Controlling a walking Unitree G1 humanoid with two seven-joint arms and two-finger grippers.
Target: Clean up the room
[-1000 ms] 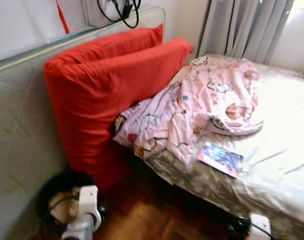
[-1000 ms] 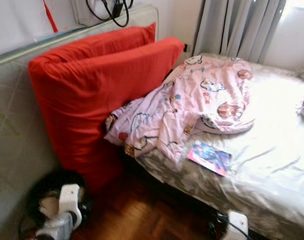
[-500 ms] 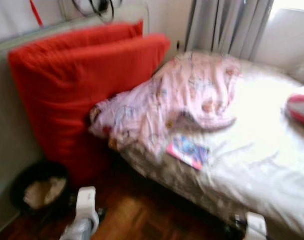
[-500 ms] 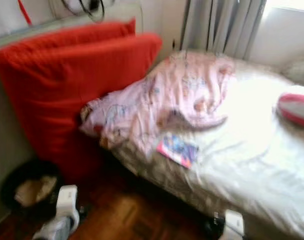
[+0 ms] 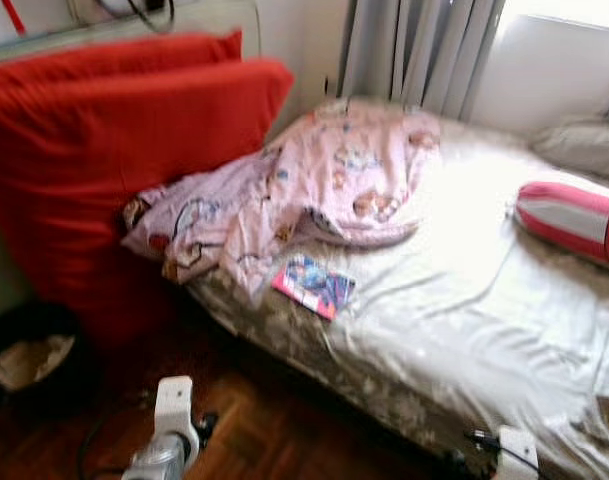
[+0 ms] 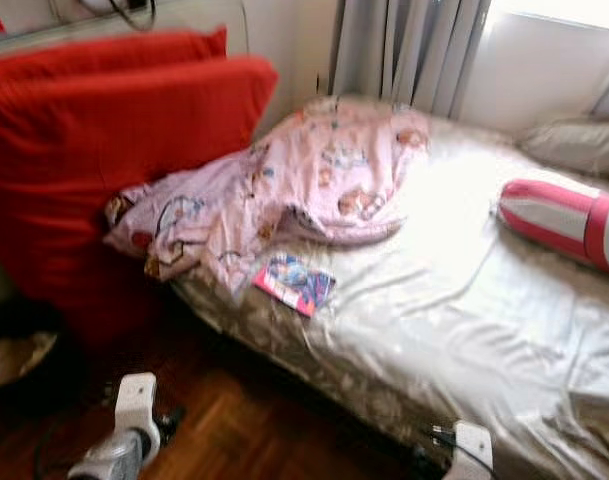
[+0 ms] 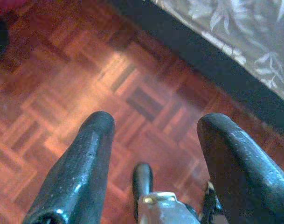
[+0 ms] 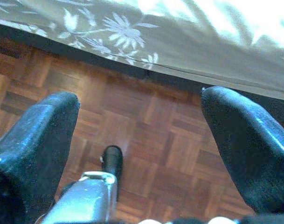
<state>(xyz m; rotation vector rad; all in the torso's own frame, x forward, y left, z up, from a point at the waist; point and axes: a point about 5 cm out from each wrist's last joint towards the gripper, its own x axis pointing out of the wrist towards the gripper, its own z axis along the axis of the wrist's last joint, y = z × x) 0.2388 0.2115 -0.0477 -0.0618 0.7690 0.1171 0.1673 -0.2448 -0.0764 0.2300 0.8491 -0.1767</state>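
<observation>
Left end effector [image 7: 153, 140] spread above parquet floor [image 7: 86, 79], beside bed edge [image 7: 235, 37].

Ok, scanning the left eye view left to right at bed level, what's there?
Red cushion → pink printed blanket → small colourful book → bare sheet → red and white striped bolster.
</observation>
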